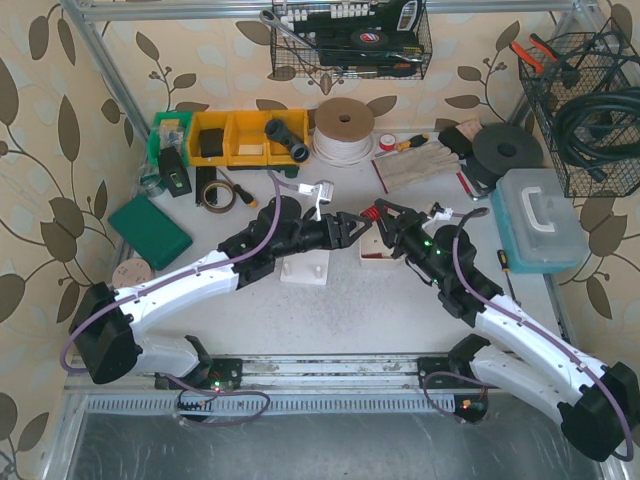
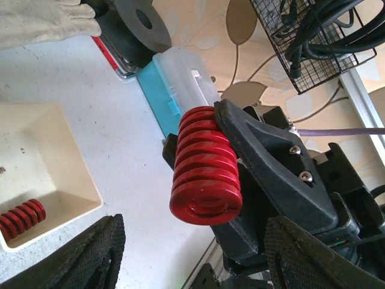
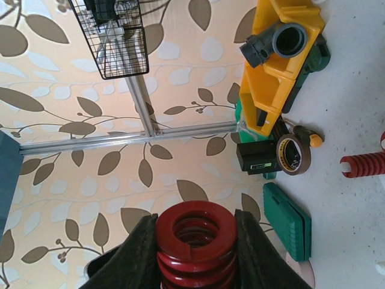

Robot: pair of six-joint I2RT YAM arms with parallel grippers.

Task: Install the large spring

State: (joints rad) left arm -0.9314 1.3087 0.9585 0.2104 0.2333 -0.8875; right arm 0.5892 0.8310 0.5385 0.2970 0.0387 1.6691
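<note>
Room: beige leaf-patterned wallpaper [image 1: 40, 150] is seen behind and at both sides.
Table, left: a flat green plastic case [image 1: 150, 232] is laid on the white speckled table [image 1: 330, 310].
Left arm: the jaws of the left gripper [image 1: 352, 228] are spread apart, empty.
Centre: the large red coil spring [image 2: 204, 174] is clamped in the jaws of the right gripper [image 1: 390, 225], above the table.
Table, right: a clear lidded plastic box [image 1: 545, 245] is set down.

Two red springs showed from the left wrist: one large spring [image 2: 204, 174] and one small spring [image 2: 21, 220]. Two wire baskets hung behind: a centre basket [image 1: 350, 70] and a right basket [image 1: 545, 130]. There were three yellow bins [image 1: 248, 158], one green case [image 1: 150, 230], one lidded box [image 1: 540, 215] and one brown tape roll [image 1: 215, 195].
</note>
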